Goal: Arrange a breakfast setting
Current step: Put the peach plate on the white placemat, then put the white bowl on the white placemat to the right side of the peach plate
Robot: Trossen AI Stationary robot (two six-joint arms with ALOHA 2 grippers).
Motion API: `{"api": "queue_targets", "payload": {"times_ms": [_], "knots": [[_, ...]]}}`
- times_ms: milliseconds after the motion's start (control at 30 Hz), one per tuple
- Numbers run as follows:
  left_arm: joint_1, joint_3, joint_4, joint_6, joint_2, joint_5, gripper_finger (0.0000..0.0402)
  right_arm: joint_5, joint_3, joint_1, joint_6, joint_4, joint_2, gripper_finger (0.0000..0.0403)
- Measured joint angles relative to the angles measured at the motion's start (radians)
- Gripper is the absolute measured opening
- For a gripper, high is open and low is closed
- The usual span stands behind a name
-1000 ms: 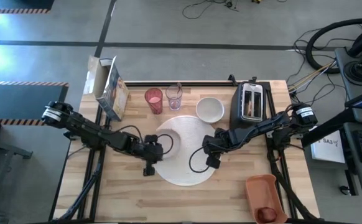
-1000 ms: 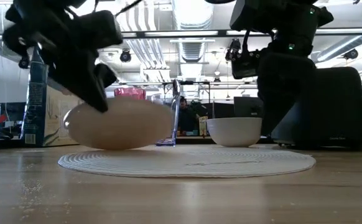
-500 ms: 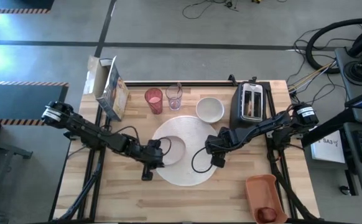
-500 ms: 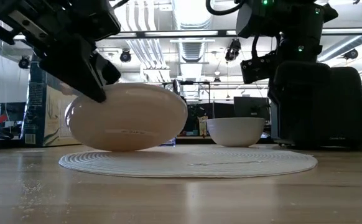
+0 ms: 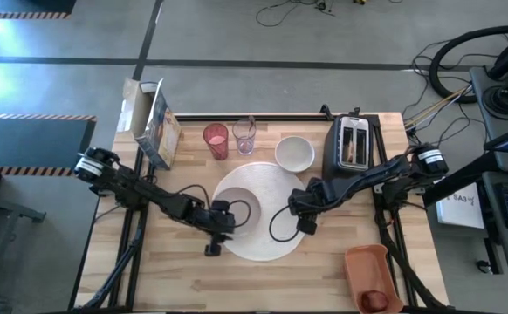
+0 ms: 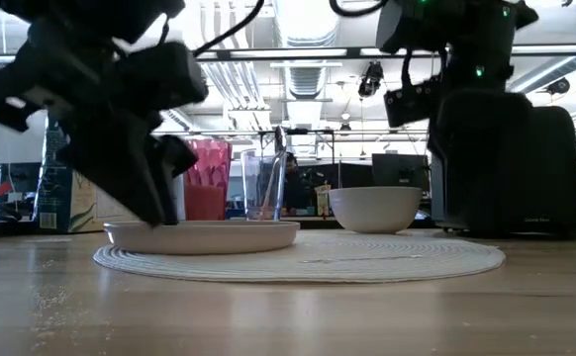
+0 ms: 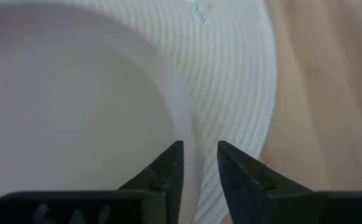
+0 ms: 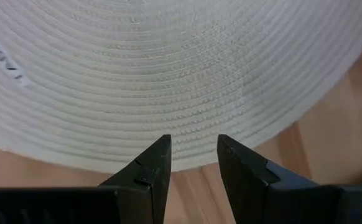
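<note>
Cereal box (image 5: 154, 129) is standing at the far left edge of the surface (image 5: 175, 275), with the pink tumbler (image 5: 216, 140) and clear glass (image 5: 244, 136) just right of it. Nearer the front, the left gripper (image 5: 222, 220) is sitting at the left rim of the smaller pale plate (image 5: 242, 214), which is lying flat on the large white round placemat (image 5: 276, 240); its fingers (image 7: 168, 171) are standing narrowly apart with the rim edge between them, and whether they are gripping cannot be told. This plate is judged rigid, smooth and breakable: it is best taken at the rim and set down level. Farther right, the small white bowl (image 5: 294, 153) is sitting near the black toaster (image 5: 350, 145). The right gripper (image 5: 305, 214) is hanging over the large placemat's right edge, fingers (image 8: 150, 171) narrowly apart and holding nothing. An orange-red tray (image 5: 372, 277) is occupying the front right corner.
</note>
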Motion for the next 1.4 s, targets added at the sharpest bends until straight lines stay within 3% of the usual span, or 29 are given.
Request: {"api": "queue_targets", "payload": {"times_ms": [300, 533, 933, 1400], "knots": [[-0.005, 0.121, -0.144, 0.093, -0.032, -0.003, 0.0113, 0.04, 0.13, -0.019, -0.147, -0.112, -0.034, 0.0121], [-0.005, 0.142, -0.211, 0.167, -0.055, -0.003, 0.0113, 0.129, 0.153, -0.171, -0.277, -0.127, -0.032, 0.0121], [0.01, 0.117, -0.302, 0.266, -0.194, -0.162, 0.0113, -0.015, 0.14, -0.428, -0.663, -0.112, -0.028, 0.0121], [0.022, 0.112, -0.327, 0.302, -0.189, -0.188, 0.0113, -0.068, 0.093, -0.459, -0.8, -0.003, -0.029, 0.0121]]}}
